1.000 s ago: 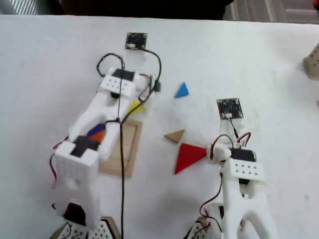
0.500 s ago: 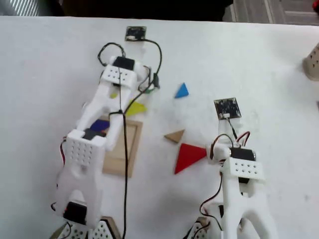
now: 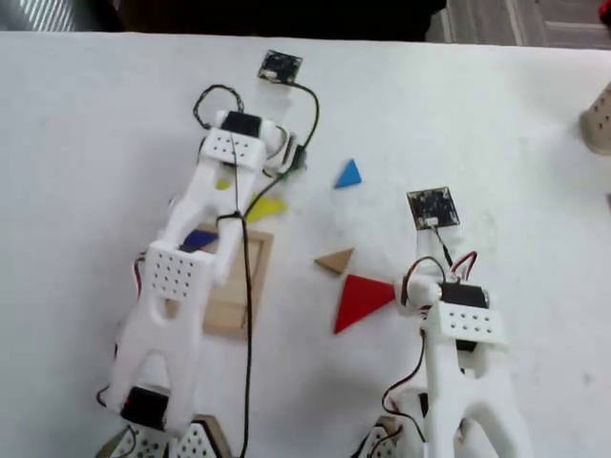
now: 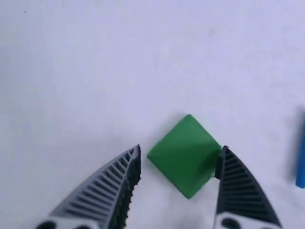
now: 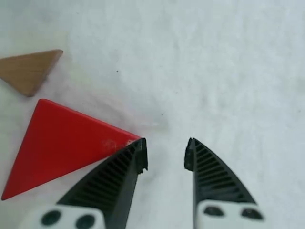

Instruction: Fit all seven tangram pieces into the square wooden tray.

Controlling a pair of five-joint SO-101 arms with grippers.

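Note:
My left gripper (image 4: pixel 181 149) is open and low over the table, with a green square (image 4: pixel 185 155) lying between its fingers. In the high view the left arm (image 3: pixel 234 148) stretches past the far side of the wooden tray (image 3: pixel 260 258), where a dark blue piece (image 3: pixel 198 239) lies. A yellow piece (image 3: pixel 265 207) rests just beyond the tray. A blue triangle (image 3: pixel 348 174), a wooden triangle (image 3: pixel 335 260) and a red triangle (image 3: pixel 361 300) lie loose on the table. My right gripper (image 5: pixel 166 155) is open beside a corner of the red triangle (image 5: pixel 57 143).
A beige object (image 3: pixel 600 119) stands at the table's right edge. A black cable (image 3: pixel 246 286) runs along the left arm and over the tray. The left arm hides much of the tray's inside. White table stretches to the far left and far right.
The left arm has reached a little further toward the far side of the table, uncovering more of the yellow piece. The right arm has not moved.

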